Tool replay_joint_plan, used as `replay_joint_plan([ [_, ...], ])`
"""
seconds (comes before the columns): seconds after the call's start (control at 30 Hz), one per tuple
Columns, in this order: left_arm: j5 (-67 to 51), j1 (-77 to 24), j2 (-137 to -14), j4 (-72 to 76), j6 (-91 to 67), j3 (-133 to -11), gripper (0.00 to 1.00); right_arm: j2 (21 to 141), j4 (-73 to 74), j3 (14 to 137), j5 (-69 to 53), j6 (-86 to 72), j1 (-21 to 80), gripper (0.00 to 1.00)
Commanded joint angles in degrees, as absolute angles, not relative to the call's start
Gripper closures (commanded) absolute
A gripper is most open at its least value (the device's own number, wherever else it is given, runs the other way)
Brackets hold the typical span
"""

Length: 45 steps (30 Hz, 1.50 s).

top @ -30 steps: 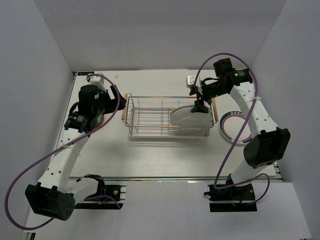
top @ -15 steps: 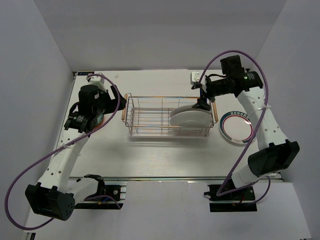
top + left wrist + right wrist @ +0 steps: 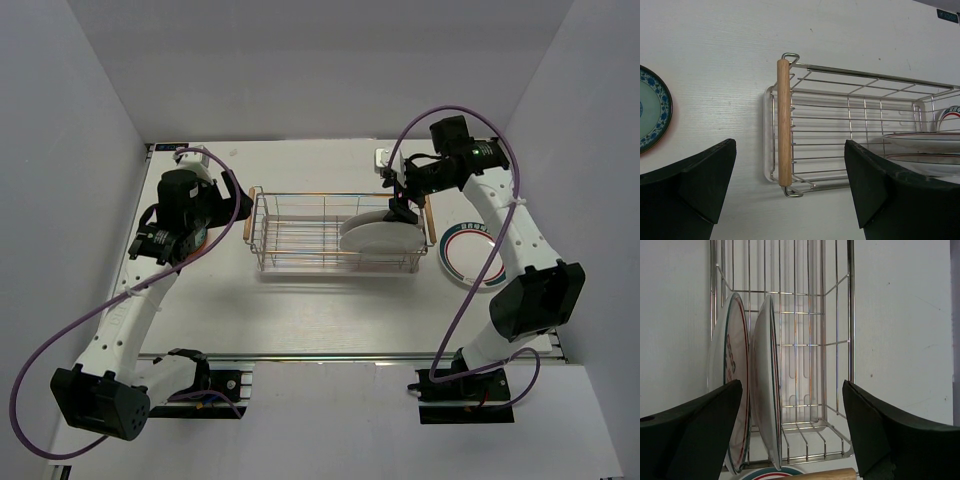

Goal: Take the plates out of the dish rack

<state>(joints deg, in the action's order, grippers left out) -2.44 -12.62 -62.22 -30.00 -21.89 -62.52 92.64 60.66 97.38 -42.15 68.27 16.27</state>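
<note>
The chrome wire dish rack (image 3: 310, 232) with wooden handles stands mid-table. Two white plates (image 3: 372, 238) stand upright in its right end; in the right wrist view they are side by side, one (image 3: 731, 385) with a green and red rim, the other (image 3: 766, 390) next to it. My right gripper (image 3: 401, 209) hovers open above the rack's right end, empty (image 3: 792, 385). My left gripper (image 3: 228, 205) is open and empty (image 3: 790, 145), just left of the rack's left handle (image 3: 783, 122). The rest of the rack (image 3: 855, 125) holds nothing.
A white plate with a green and red rim (image 3: 470, 256) lies flat on the table right of the rack. A plate with a blue pattern and orange-red rim (image 3: 652, 117) lies under my left arm.
My right arm swung a little to the right and came back; its gripper stays open over the rack's right end. The left arm and the plates have not moved.
</note>
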Motion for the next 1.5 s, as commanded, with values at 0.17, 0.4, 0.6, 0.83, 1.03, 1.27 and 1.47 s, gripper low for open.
replay_joint_plan([
  [0.17, -3.3, -12.9, -62.4, -29.5, -21.4, -63.5, 0.02, 92.8, 62.3, 95.2, -42.6, 70.5, 16.9, 0.22],
  [0.4, -3.3, -12.9, -62.7, -29.3, -21.4, -63.5, 0.02, 93.1, 63.5, 92.5, -44.5, 72.8, 17.2, 0.39],
  [0.6, -2.9, -12.9, -62.8, -29.2, -21.4, -63.6, 0.02, 93.7, 63.7, 91.4, -45.1, 73.3, 17.7, 0.55],
  [0.83, -2.6, -12.9, -62.8, -29.1, -21.3, -63.4, 0.02, 93.7, 65.4, 92.9, -45.5, 74.4, 17.9, 0.70],
  [1.03, -2.5, -12.9, -62.7, -29.3, -21.3, -63.4, 0.02, 93.4, 67.1, 95.6, -46.0, 73.0, 17.9, 0.79],
  [1.27, -1.9, -12.9, -62.4, -29.4, -21.4, -63.3, 0.02, 92.4, 69.8, 98.5, -47.1, 72.0, 18.0, 0.91],
  [1.47, -2.6, -12.9, -62.4, -29.1, -21.4, -63.6, 0.02, 91.1, 71.3, 101.4, -48.1, 71.4, 18.0, 0.95],
])
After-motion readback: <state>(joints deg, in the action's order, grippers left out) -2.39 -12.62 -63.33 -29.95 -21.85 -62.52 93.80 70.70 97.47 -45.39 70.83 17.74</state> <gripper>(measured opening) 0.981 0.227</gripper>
